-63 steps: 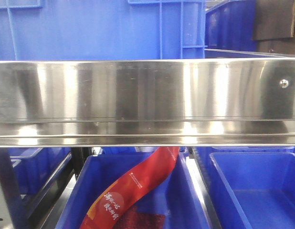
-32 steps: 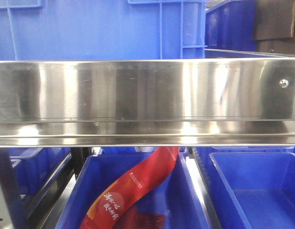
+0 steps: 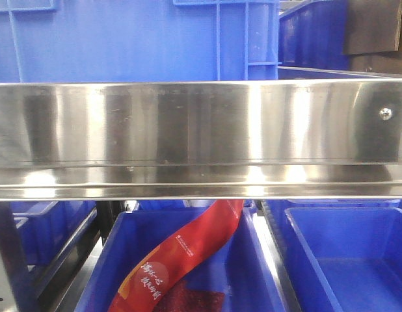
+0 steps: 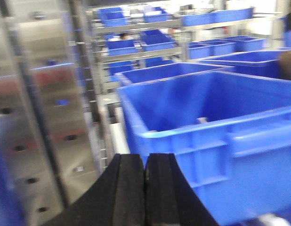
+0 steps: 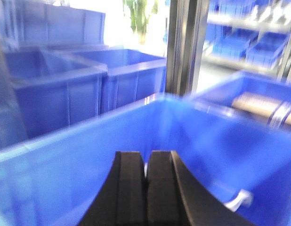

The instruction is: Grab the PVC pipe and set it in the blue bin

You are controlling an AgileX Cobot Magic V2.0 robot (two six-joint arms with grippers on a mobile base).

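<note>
Steel shelf rail (image 3: 201, 130) crosses mid-frame, with a blue crate (image 3: 123, 39) above and a red ribbon (image 3: 188, 250) below. Left hand (image 4: 145, 174) and right hand (image 5: 146, 174) have their fingers pressed together and empty. A pale curved piece (image 5: 238, 200) lies inside the blue bin (image 5: 89, 146) at lower right; whether it is the PVC pipe cannot be told.

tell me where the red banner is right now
In the front-facing view the red banner sits low and centre, draped diagonally in a blue bin just below the steel shelf rail, with a second blue bin to its right.
</note>
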